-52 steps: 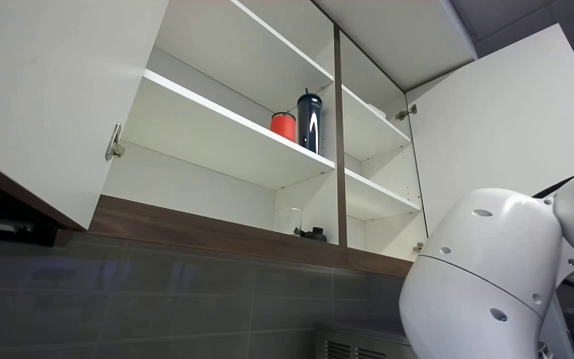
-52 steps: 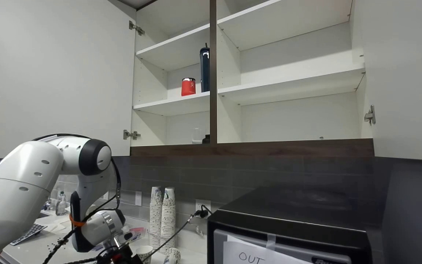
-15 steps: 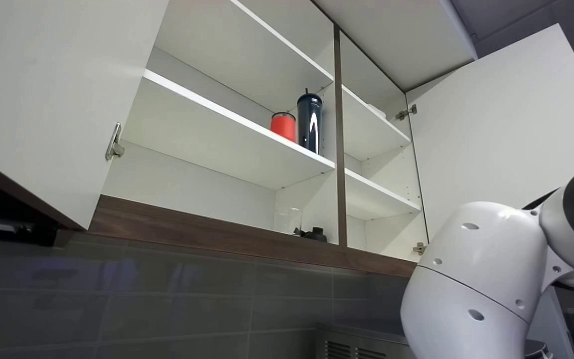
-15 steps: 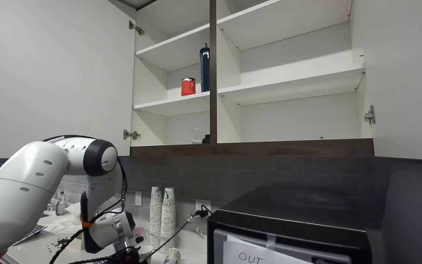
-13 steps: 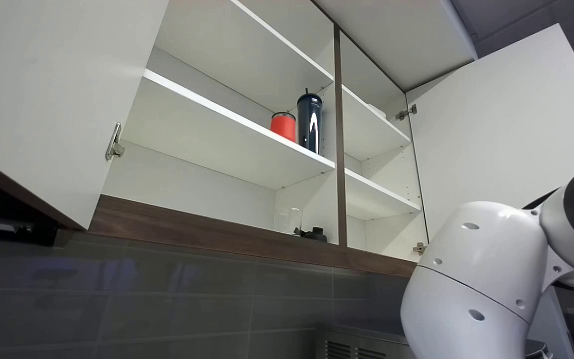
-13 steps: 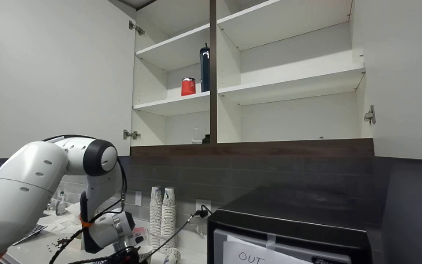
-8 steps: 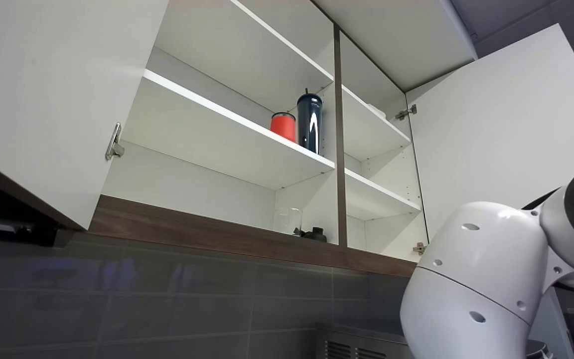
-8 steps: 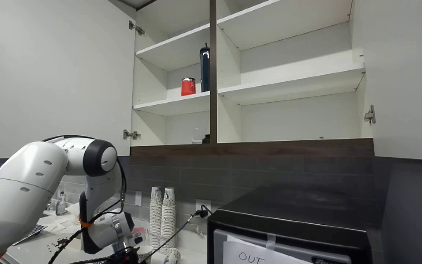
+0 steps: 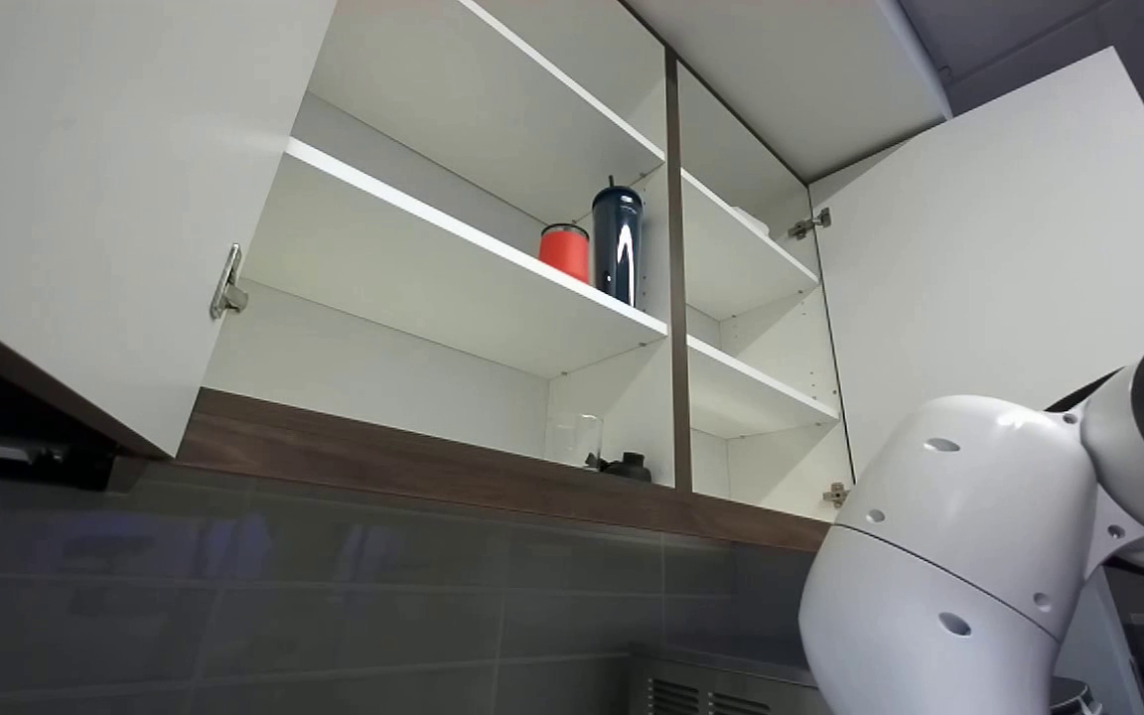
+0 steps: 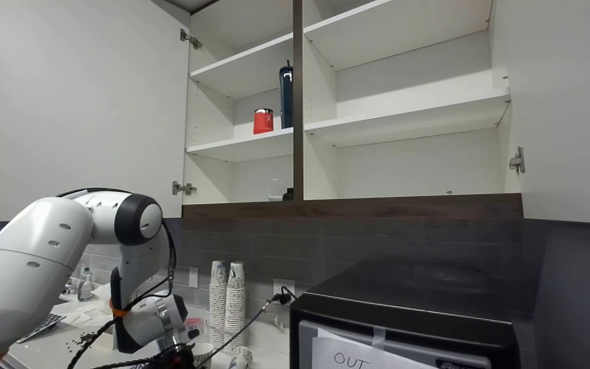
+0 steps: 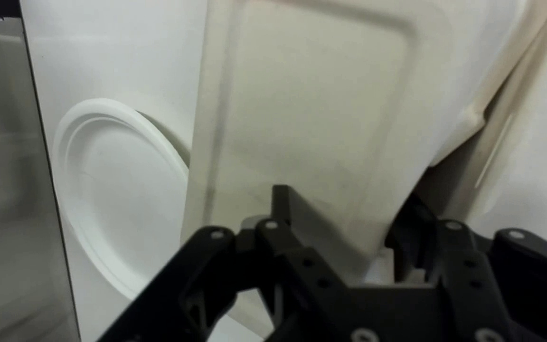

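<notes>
My gripper (image 11: 344,194) comes in from the bottom of the wrist view. Its black fingers stand apart, with a corner of a beige-white, tray-like container (image 11: 321,95) between them. The left finger (image 11: 281,202) stands over the container's face, beside a grey shadow. The right finger (image 11: 411,228) is partly hidden behind the container's edge. I cannot tell whether the pads press on it. A white oval plate (image 11: 121,185) lies left of the container, partly overlapped by it. In an exterior view the gripper (image 10: 174,360) is low by the counter, mostly cut off by the frame's bottom.
A red tumbler (image 9: 565,252) and a dark blue bottle (image 9: 618,243) stand on an open cabinet's shelf. A clear glass (image 9: 577,439) stands below. Stacked paper cups (image 10: 235,307), a cable (image 10: 244,328) and a black microwave-like appliance (image 10: 402,318) stand near the arm.
Since 3.5 s ago the arm has lowered and its wrist has shifted right in an exterior view. It then stays nearly still, with a slight shift back in the last half second.
</notes>
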You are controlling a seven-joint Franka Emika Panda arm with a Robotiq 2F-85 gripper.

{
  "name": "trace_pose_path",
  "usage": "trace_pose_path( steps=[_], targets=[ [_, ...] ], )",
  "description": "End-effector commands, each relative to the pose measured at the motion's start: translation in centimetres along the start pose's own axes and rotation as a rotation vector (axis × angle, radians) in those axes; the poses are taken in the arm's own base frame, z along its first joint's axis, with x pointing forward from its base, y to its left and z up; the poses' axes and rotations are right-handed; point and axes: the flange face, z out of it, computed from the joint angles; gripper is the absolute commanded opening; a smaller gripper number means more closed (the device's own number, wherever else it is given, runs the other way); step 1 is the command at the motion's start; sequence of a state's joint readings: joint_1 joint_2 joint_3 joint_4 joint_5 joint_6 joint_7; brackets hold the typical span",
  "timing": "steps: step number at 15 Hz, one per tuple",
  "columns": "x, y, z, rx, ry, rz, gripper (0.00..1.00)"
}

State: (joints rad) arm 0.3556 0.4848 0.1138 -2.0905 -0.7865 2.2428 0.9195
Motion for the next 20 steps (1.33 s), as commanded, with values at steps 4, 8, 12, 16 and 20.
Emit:
trace_pose_path(
  steps=[4,8,12,16,20],
  targets=[
    [-0.6,0.2,-0.9,-0.037,0.018,0.033,0.03],
    [-0.6,0.7,-1.7,-0.049,0.024,0.042,0.0],
    [-0.7,1.6,-2.7,-0.037,0.037,0.046,0.01],
    [-0.8,3.2,-4.0,-0.012,0.048,0.057,0.01],
    [-0.8,5.4,-4.8,0.07,0.068,0.057,0.01]
  ],
)
